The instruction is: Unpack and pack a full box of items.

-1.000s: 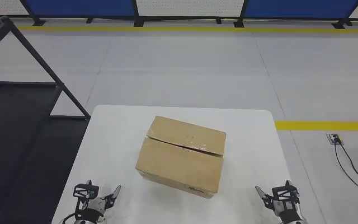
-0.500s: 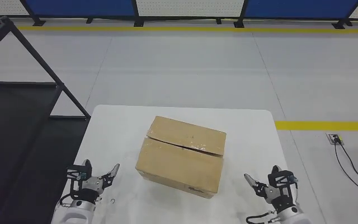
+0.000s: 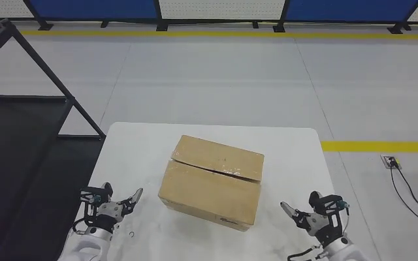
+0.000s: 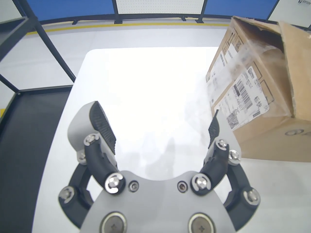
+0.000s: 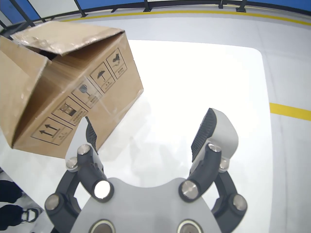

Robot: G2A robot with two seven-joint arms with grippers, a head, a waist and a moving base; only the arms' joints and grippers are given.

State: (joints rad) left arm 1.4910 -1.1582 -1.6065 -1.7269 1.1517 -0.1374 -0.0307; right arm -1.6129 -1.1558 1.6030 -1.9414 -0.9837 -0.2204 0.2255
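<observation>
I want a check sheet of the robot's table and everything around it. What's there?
Surface: white table, bare around the box.
Job's things: one brown cardboard box in the middle of the table, turned at an angle; flaps folded down with a slight gap; contents hidden.
Clutter: one tiny dark thing on the table near the left gripper, too small to tell what it is.
Grippers: left gripper and right gripper both open and empty, one on each side of the box, not touching it.
Cables: one cable on the floor beside the table.
Surroundings: grey floor with a yellow line, blue panels at the back, black metal frame next to the table.
</observation>
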